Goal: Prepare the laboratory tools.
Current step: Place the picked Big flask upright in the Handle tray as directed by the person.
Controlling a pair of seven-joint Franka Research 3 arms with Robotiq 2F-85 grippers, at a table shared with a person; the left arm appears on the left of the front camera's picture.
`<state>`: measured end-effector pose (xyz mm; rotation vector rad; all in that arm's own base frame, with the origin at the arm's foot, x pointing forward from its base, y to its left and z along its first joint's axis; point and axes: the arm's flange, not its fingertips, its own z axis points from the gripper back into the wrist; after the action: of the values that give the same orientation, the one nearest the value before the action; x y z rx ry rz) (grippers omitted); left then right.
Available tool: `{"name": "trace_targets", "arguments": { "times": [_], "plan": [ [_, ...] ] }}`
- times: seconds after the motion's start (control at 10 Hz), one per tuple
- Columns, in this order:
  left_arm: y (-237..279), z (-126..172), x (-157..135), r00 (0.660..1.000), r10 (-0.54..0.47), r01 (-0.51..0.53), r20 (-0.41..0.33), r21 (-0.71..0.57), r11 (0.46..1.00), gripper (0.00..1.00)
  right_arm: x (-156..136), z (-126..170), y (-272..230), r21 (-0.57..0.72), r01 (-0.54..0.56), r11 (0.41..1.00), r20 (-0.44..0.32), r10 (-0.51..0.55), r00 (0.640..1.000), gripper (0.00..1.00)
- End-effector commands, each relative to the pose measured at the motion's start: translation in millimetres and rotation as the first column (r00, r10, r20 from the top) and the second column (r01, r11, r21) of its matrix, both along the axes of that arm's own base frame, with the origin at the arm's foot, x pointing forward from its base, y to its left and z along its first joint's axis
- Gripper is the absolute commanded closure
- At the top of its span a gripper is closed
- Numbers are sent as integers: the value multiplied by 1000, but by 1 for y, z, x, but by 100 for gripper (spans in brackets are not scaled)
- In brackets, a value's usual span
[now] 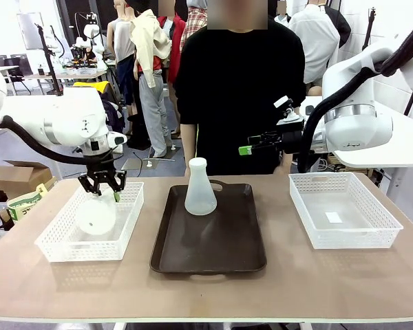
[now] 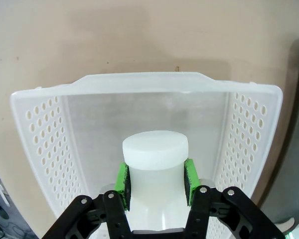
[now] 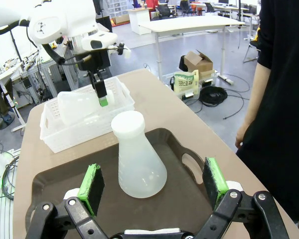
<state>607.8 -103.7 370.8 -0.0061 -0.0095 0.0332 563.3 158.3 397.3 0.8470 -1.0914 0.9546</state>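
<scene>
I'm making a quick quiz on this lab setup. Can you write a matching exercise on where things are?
Things:
1. left gripper
2. right gripper
3. upright flask
4. right basket

States:
A. stands on the dark tray
B. holds nothing but a small white slip
C. shut on the tilted flask by its neck, over the left basket
D. open, holding nothing

Pairs: 1-C, 2-D, 3-A, 4-B

The held flask [image 2: 155, 169] has its base cut off at 6 o'clock behind the left gripper [image 2: 156, 179]. The person's [image 1: 239, 89] hands are partly in view.
</scene>
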Motion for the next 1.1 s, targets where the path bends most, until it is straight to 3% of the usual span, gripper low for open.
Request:
{"name": "trace_targets", "arguments": {
  "times": [0.0, 0.2, 0.6, 1.0],
  "plan": [
    [7, 22, -5, 999, -30, 30, -14, -36, 999, 100, 1, 0, 0, -6, -5, 1000, -10, 5, 1000, 0],
    [13, 45, -14, 1000, -21, 21, -14, -27, 999, 100, 1, 0, 0, -6, -5, 1000, -10, 5, 1000, 0],
    [21, 90, -36, 997, -55, 59, 56, -71, 996, 100, 1, 0, 0, -6, -5, 1000, -10, 5, 1000, 0],
    [25, 98, -39, 998, -39, 41, 42, -53, 998, 100, 1, 0, 0, -6, -5, 1000, -10, 5, 1000, 0]
  ]
}}
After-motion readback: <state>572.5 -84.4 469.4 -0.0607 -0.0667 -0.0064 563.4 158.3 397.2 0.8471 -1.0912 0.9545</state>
